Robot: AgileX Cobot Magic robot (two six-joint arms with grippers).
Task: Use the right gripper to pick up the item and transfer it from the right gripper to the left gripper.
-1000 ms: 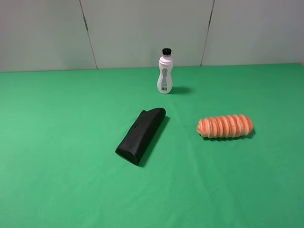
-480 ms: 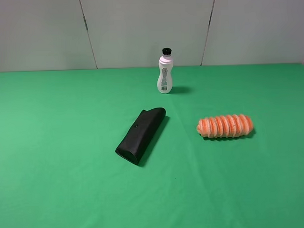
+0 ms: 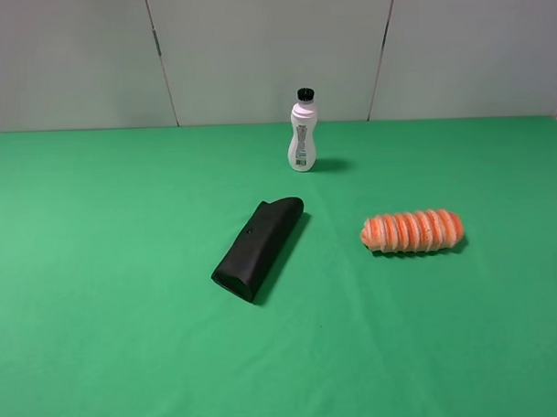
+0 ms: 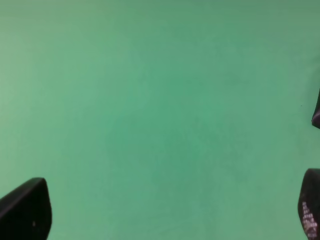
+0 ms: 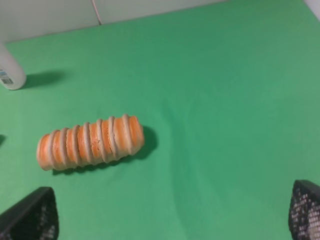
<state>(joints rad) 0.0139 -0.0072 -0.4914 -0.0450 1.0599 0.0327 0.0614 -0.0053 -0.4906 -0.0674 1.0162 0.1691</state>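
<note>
Green cloth covers the bench [image 3: 96,224] from its near edge to the grey wall [image 3: 273,44] at the far side.

The item [image 3: 412,231] is an orange roll with cream ribs. It lies on its side on the right half of the bench, long axis running left to right, free on the cloth.

The black case [image 3: 259,248] is wedge-shaped and lies flat near the bench centre. It sits left of the item and well apart from it, angled from near-left to far-right.

The white bottle [image 3: 302,134] stands upright with a black cap at the far side, near the wall. It is well apart from both the case and the item.

My right gripper [image 5: 167,215] has its jaws spread wide, one at each edge of the right wrist view, and it holds nothing. The item rests on the cloth ahead of it, apart from both jaws, and the bottle's base shows beyond.

My left gripper [image 4: 167,215] likewise has its jaws wide apart and holds nothing. Bare green cloth lies beneath it.
</note>
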